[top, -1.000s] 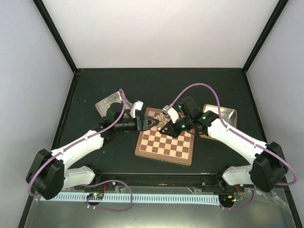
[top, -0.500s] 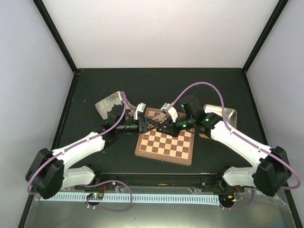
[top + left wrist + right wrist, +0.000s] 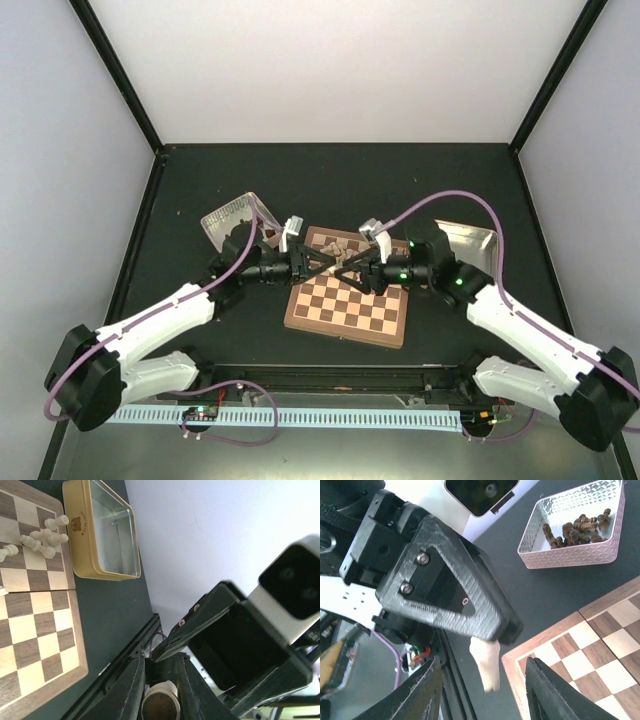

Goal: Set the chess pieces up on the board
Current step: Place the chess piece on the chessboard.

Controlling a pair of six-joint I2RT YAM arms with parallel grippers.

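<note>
The board [image 3: 345,300] lies in the middle of the table, with a cluster of pale chess pieces [image 3: 345,243] on its far squares. Both grippers meet above its far left part. My left gripper [image 3: 333,262] is shut on one pale chess piece [image 3: 487,667], whose round brown base [image 3: 160,706] shows between the fingers in the left wrist view. My right gripper [image 3: 487,695] stands open, its fingers [image 3: 427,690] wide on either side of that piece and not touching it. The cluster [image 3: 42,537] also shows near a corner of the board [image 3: 30,605].
A patterned silver tray [image 3: 575,527] with dark chessmen sits left of the board, also visible as the tray [image 3: 230,215]. A gold tin [image 3: 107,535], open and hollow, stands right of the board, seen as the tin [image 3: 470,240]. Black frame rails border the table.
My left gripper has closed on the pale piece. My right gripper, shut before, has opened off it, and has risen a little.
</note>
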